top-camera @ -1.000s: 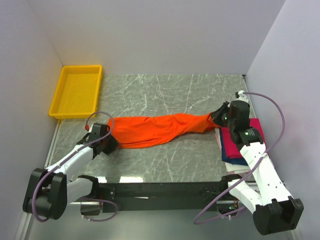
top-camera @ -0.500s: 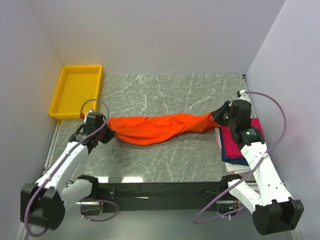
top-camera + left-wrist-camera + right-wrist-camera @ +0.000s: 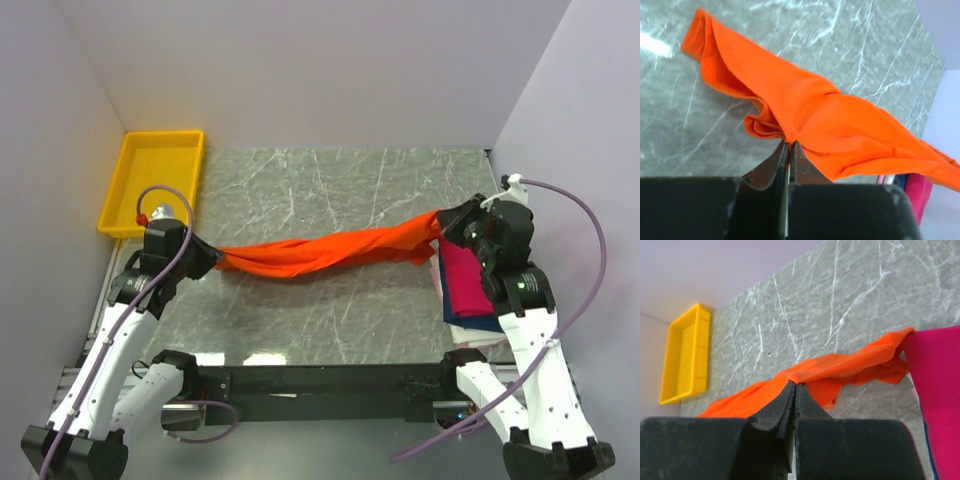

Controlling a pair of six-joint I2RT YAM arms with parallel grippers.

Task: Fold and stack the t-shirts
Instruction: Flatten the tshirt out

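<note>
The bright orange t-shirt (image 3: pixel 330 250) hangs stretched in a long band between my two grippers, lifted off the marble table. My left gripper (image 3: pixel 207 258) is shut on its left end; the wrist view shows the jaws pinched on the orange cloth (image 3: pixel 830 120). My right gripper (image 3: pixel 448 224) is shut on its right end, cloth (image 3: pixel 840 371) draped over the closed tips. A magenta-pink t-shirt (image 3: pixel 466 283) lies folded on a navy blue one (image 3: pixel 470 322) at the table's right edge, under my right arm. A white shirt edge (image 3: pixel 470 342) peeks out below them.
A yellow plastic tray (image 3: pixel 155 182) stands at the back left corner, also in the right wrist view (image 3: pixel 684 357). Grey walls close in on the left, back and right. The marble table (image 3: pixel 330 320) lies below the shirt.
Both grippers have risen and moved apart, pulling the orange shirt taut and off the table. The left gripper moved left and back toward the tray; the right one moved right and up.
</note>
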